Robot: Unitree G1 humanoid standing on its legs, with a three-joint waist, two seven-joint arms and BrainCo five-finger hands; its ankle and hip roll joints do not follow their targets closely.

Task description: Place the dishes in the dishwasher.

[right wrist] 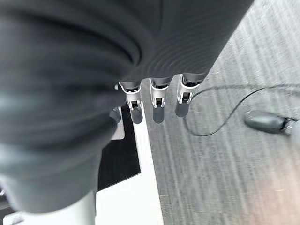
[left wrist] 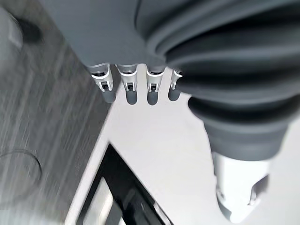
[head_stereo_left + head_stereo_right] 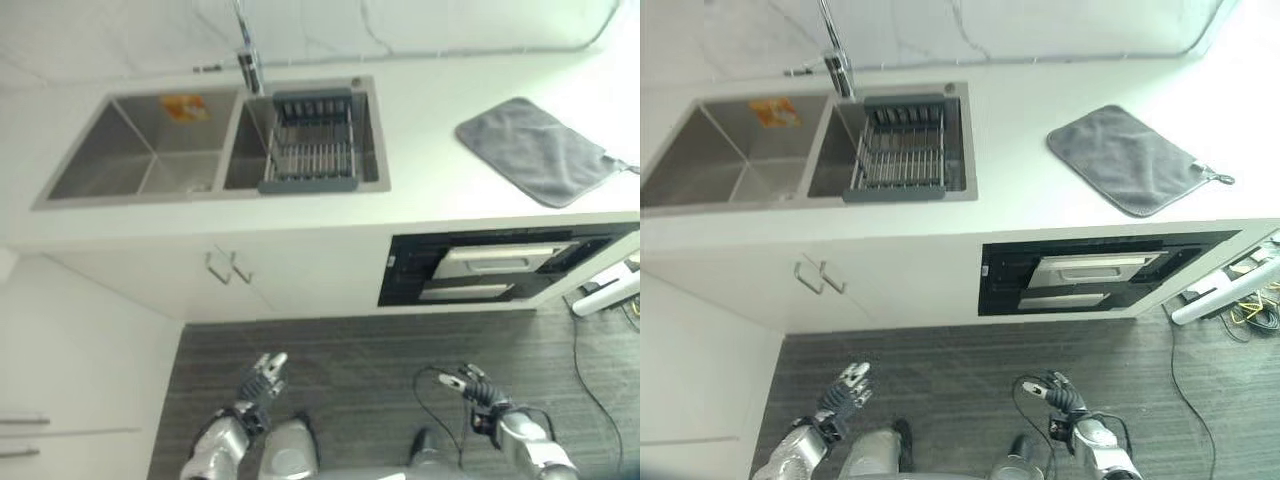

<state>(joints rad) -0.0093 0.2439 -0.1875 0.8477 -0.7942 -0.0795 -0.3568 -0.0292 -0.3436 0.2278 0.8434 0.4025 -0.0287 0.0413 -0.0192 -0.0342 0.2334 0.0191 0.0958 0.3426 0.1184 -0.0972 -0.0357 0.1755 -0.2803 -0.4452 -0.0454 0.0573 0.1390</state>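
Note:
The black-fronted dishwasher (image 3: 500, 265) sits under the white counter (image 3: 440, 190), with silver panels showing in its front. A grey dish rack (image 3: 310, 140) rests in the right basin of the steel sink (image 3: 150, 150); I cannot make out dishes in it. My left hand (image 3: 262, 378) hangs low over the dark floor, fingers (image 2: 126, 86) straight and holding nothing. My right hand (image 3: 475, 385) is also low, below the dishwasher, its fingers (image 1: 157, 103) straight and empty.
A grey cloth (image 3: 535, 150) lies on the counter at the right. An orange item (image 3: 183, 106) sits at the back of the left basin. The tap (image 3: 248, 55) stands behind the sink. White cabinet doors with handles (image 3: 230, 265) are left of the dishwasher.

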